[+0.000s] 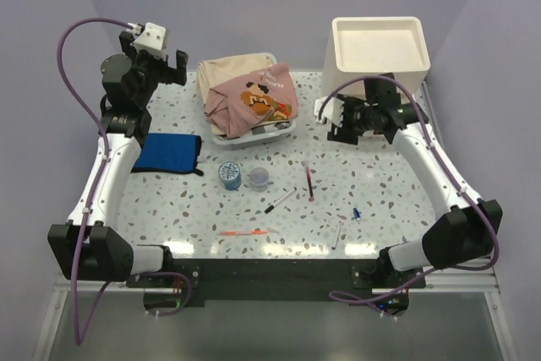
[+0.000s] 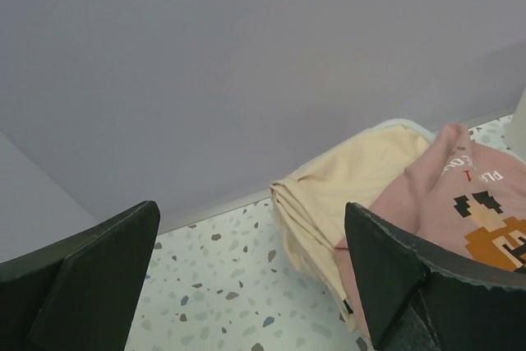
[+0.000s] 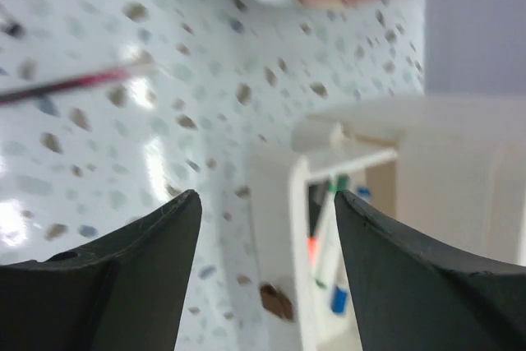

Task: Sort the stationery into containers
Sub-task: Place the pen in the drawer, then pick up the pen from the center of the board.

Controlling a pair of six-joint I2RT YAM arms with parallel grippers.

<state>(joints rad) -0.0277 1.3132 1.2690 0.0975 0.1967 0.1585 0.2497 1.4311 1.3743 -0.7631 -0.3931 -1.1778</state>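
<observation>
The cream-white drawer unit (image 1: 377,50) stands at the back right, tray on top. Its lower drawer (image 3: 278,228) is pulled open, with a brown handle (image 3: 277,302) and several pens (image 3: 327,246) inside. My right gripper (image 1: 327,117) is open and empty just in front of that drawer, also in the right wrist view (image 3: 267,203). Loose on the table lie a blue tape roll (image 1: 229,174), a clear cup (image 1: 258,178), a dark red pen (image 1: 309,180), a black-and-white pen (image 1: 281,200), an orange pen (image 1: 243,232) and a white pen (image 1: 338,232). My left gripper (image 1: 157,58) is open and empty, raised at the back left (image 2: 251,285).
A clear basket (image 1: 254,134) of beige and pink clothes (image 1: 251,95) sits at the back middle, and shows in the left wrist view (image 2: 386,178). A folded blue cloth (image 1: 167,152) lies at the left. A small blue item (image 1: 357,214) lies near the front right.
</observation>
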